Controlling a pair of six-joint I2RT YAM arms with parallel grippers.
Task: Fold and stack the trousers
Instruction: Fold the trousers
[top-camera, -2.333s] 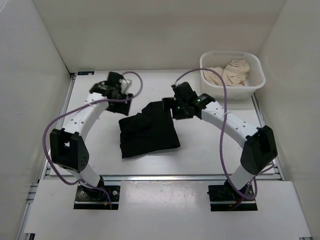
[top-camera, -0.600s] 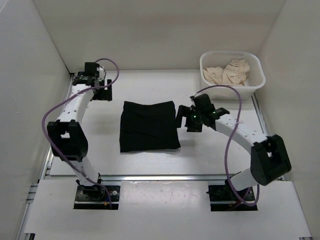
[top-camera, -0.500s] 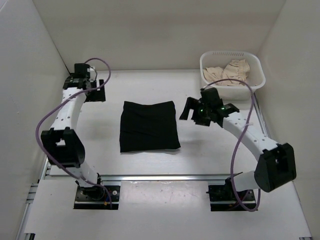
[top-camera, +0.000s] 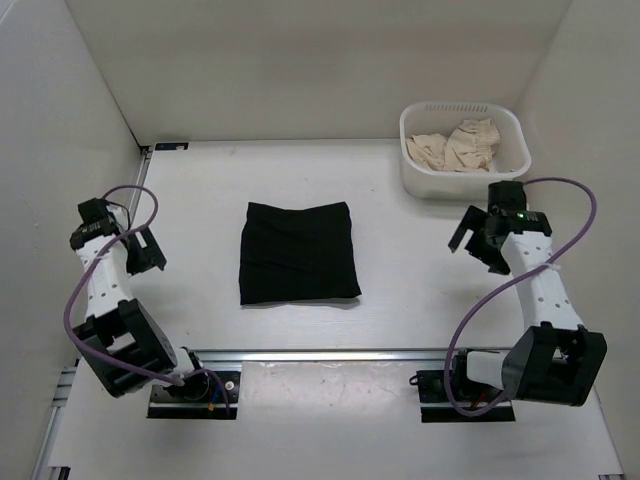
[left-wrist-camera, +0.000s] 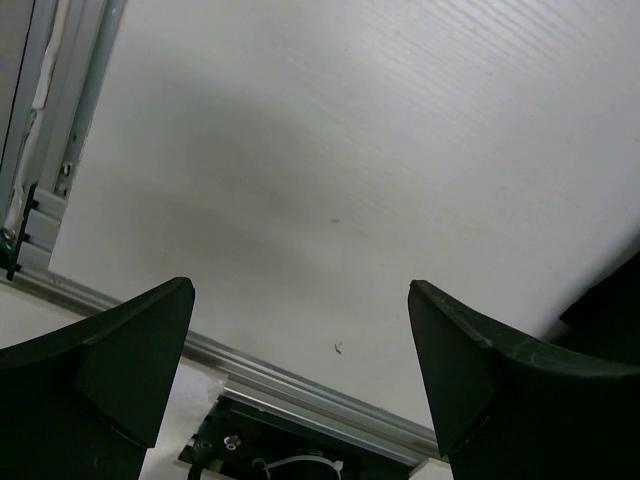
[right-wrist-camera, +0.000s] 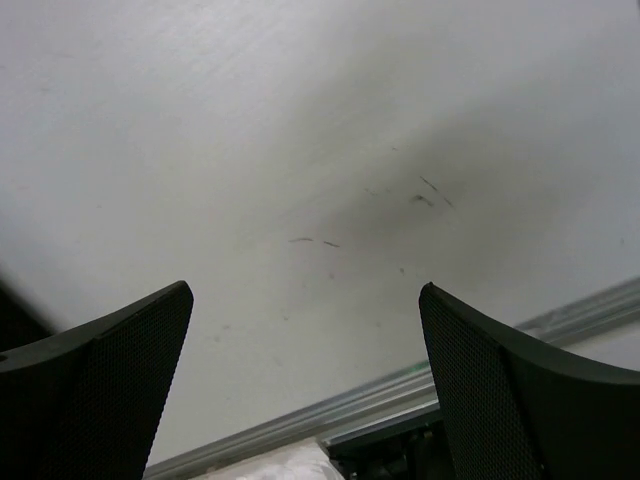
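Black trousers (top-camera: 298, 251) lie folded into a neat square in the middle of the table, touched by neither arm. My left gripper (top-camera: 148, 251) is open and empty at the far left edge, well left of the trousers; its wrist view shows wide-apart fingers (left-wrist-camera: 110, 370) over bare table, with a dark corner of the trousers (left-wrist-camera: 610, 310) at the right. My right gripper (top-camera: 472, 244) is open and empty at the right, below the basket; its fingers (right-wrist-camera: 520, 390) are spread over bare table.
A white basket (top-camera: 416, 178) at the back right holds crumpled beige clothes (top-camera: 458, 146). White walls enclose the table on three sides. A metal rail (top-camera: 330, 353) runs along the near edge and shows in both wrist views (left-wrist-camera: 300, 375) (right-wrist-camera: 400, 395).
Both arms have drawn away from the folded trousers: the left swung from the back left corner to the left edge, the right moved out to the right. The trousers lie still.
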